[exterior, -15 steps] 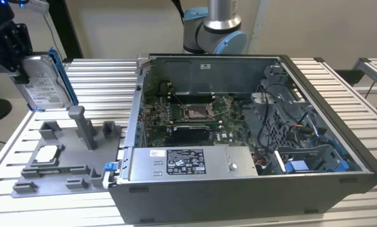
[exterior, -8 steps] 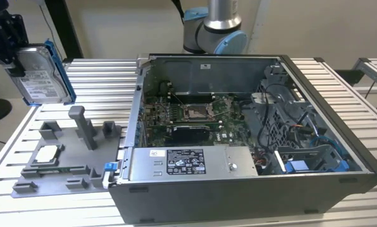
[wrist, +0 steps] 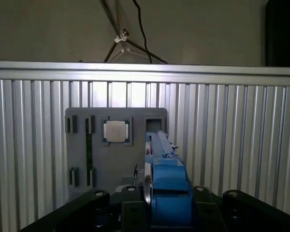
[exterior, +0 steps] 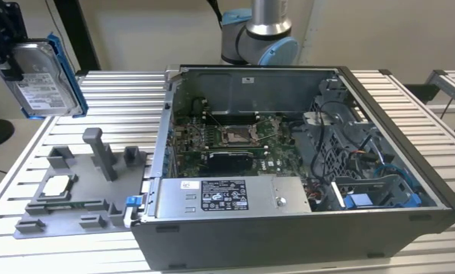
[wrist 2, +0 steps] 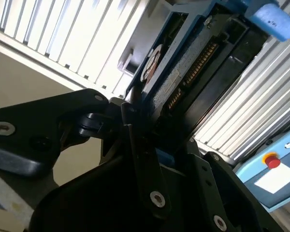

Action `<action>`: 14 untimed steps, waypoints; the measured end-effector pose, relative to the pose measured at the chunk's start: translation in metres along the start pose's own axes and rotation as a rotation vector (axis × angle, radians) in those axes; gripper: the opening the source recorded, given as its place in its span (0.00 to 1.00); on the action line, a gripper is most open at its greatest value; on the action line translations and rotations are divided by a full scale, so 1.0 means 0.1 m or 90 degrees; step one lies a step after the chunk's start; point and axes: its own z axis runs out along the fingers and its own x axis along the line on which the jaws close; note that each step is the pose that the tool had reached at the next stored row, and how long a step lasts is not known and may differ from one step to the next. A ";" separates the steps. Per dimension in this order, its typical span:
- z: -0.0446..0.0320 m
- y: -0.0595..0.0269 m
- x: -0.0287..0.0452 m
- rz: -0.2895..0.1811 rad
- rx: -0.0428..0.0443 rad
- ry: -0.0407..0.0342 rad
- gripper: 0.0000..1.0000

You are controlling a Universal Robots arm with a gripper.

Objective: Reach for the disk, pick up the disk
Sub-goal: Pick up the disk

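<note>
One gripper pinches the disk, its jaws closed onto the drive and spread only to its thickness. The disk hangs well above the grey fixture plate, touching nothing. Its long axis is near upright, slightly tilted, and its white label faces the exterior camera. The first wrist view looks along the disk's blue frame down onto the plate and its square chip. The second wrist view shows gold connector contacts.
</note>
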 end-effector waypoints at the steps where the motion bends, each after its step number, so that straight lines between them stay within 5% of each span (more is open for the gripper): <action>1: -0.027 0.000 0.000 0.000 0.0000 0.0000 0.00; 14: -0.339 -0.005 -0.001 0.000 0.0000 0.0000 0.00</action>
